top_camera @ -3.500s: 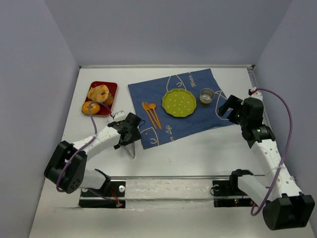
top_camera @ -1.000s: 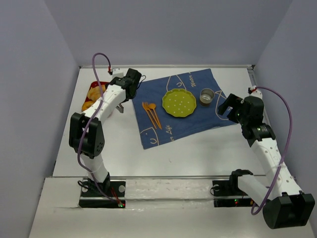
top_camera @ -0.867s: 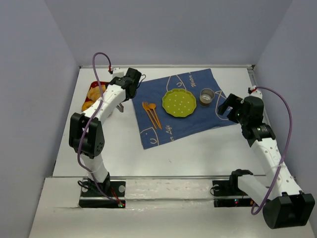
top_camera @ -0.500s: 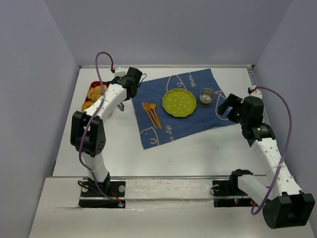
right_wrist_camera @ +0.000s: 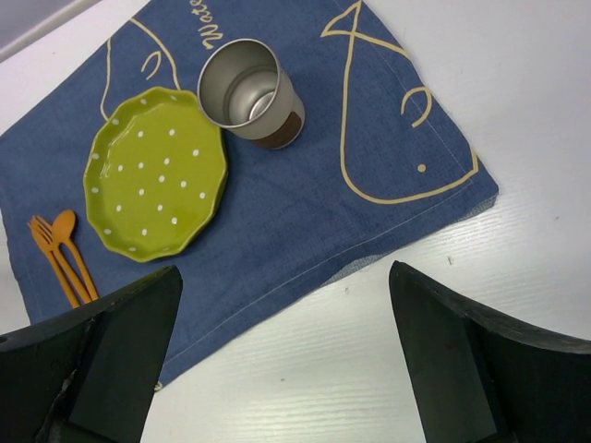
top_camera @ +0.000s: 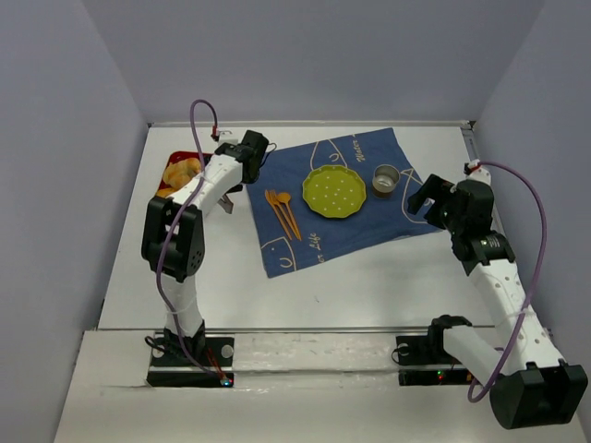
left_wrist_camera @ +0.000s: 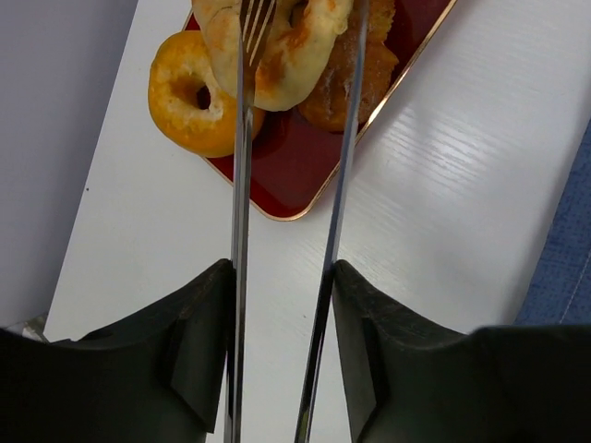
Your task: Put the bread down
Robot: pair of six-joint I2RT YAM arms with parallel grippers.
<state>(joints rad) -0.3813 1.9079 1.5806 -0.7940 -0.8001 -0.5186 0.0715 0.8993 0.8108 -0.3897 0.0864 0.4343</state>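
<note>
Over the white table [left_wrist_camera: 443,185], my left gripper [left_wrist_camera: 282,277] clasps spread tongs [left_wrist_camera: 242,185] reaching the bread [left_wrist_camera: 286,69] just ahead; it looks like the pickup stage, so next I should squeeze firmly and lift.

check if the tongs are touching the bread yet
Cannot tell. In the left wrist view the tongs overlap the bread, but neither contact nor gap shows.

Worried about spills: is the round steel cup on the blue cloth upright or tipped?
Upright: the round steel cup stands on its base on the blue printed cloth, open mouth facing up, nothing visible inside.
</note>
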